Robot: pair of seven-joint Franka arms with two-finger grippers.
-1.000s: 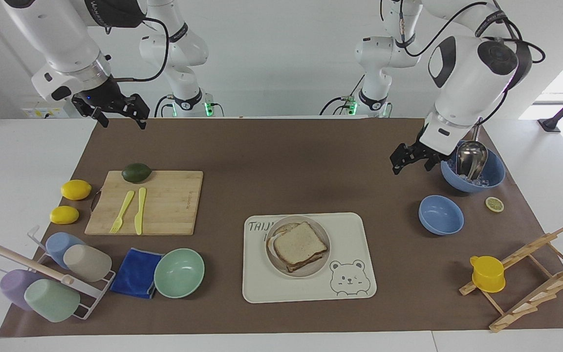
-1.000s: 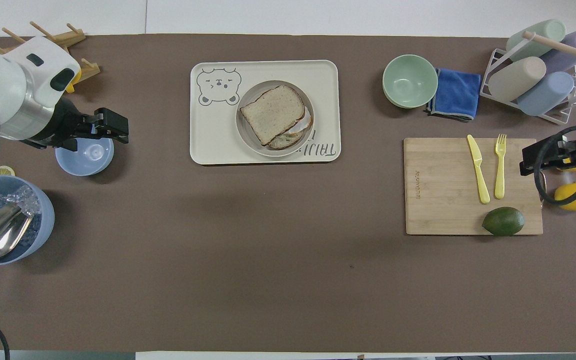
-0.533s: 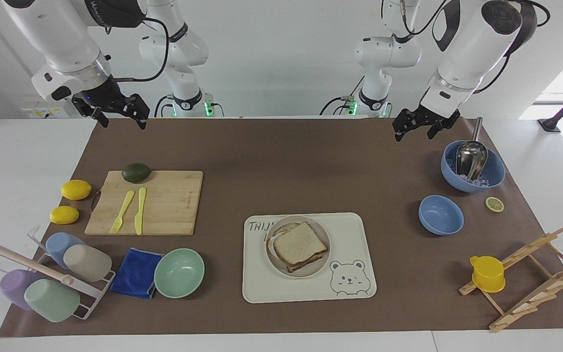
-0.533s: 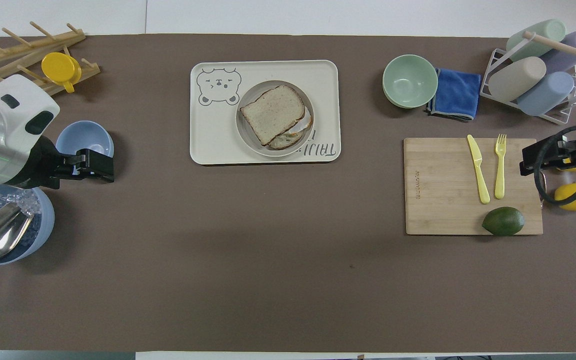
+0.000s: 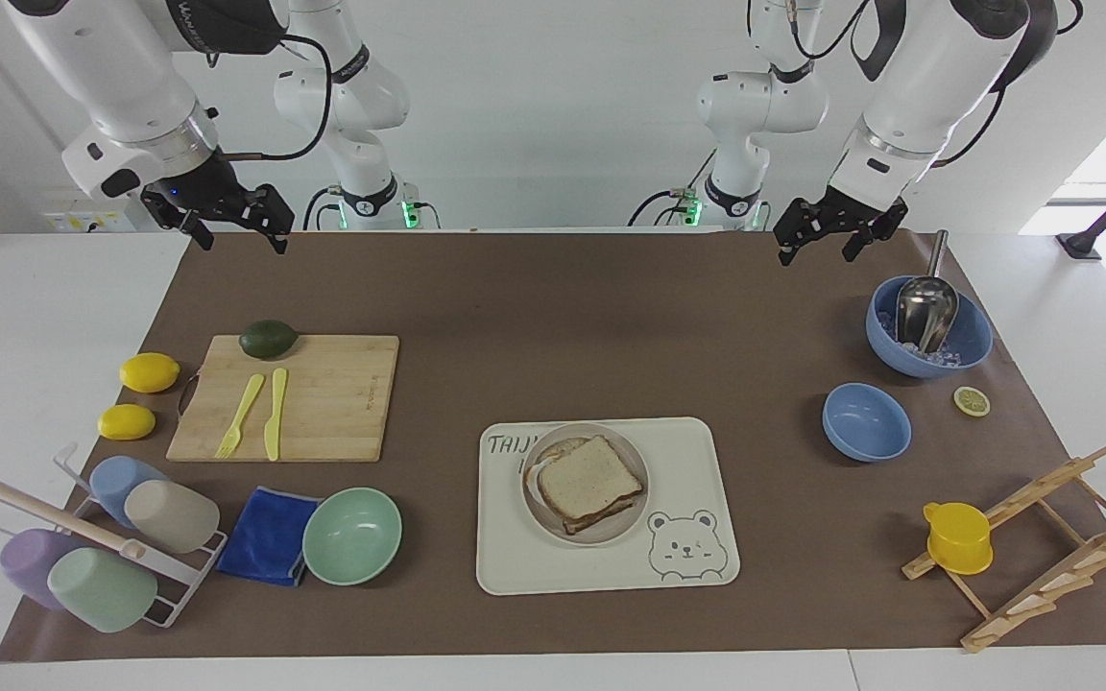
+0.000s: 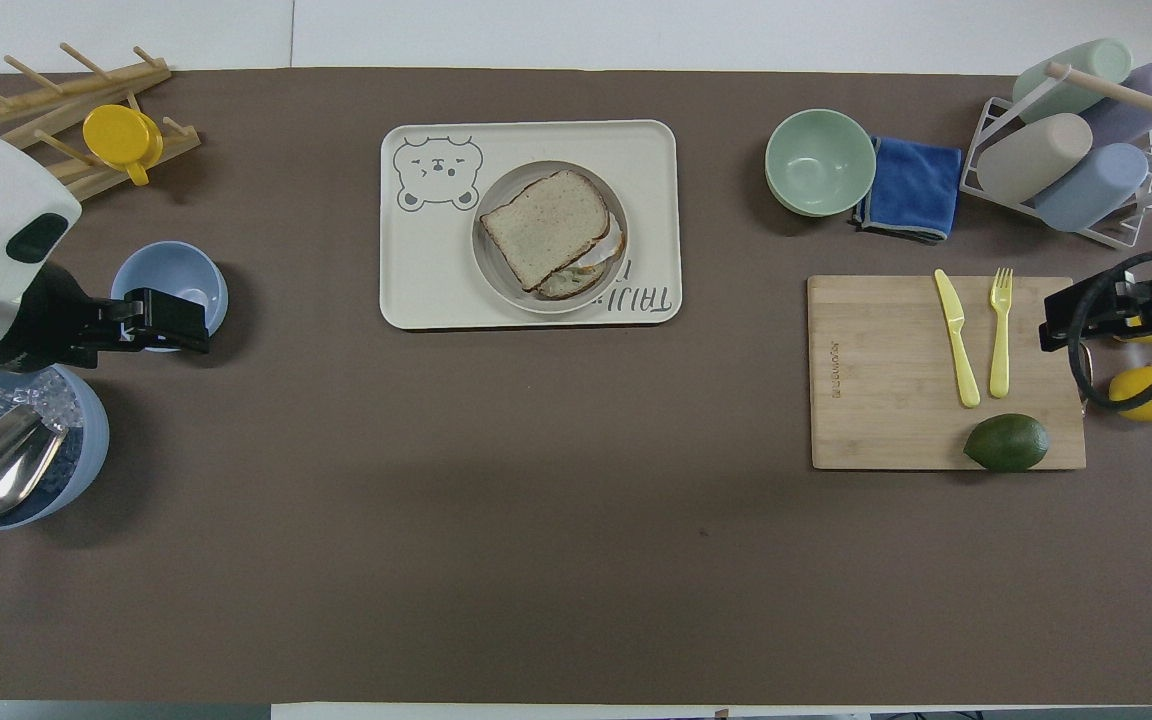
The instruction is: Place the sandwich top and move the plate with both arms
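The sandwich top, a tan slice with a brown crust, lies on the stacked sandwich on the round pale plate. The plate stands on the cream bear-printed tray. My left gripper hangs open and empty, high over the mat by the blue ice bowl. My right gripper waits open and empty, high over the mat's edge near the cutting board. Both are well away from the plate.
On the cutting board lie an avocado, a yellow fork and a yellow knife, with two lemons beside it. A mint bowl, blue cloth and cup rack stand toward the right arm's end. A small blue bowl, lemon slice and wooden rack with a yellow cup stand toward the left arm's end.
My left gripper has risen from beside the ice bowl and drawn back toward the robots, staying open. The right arm, the sandwich and the plate have not moved.
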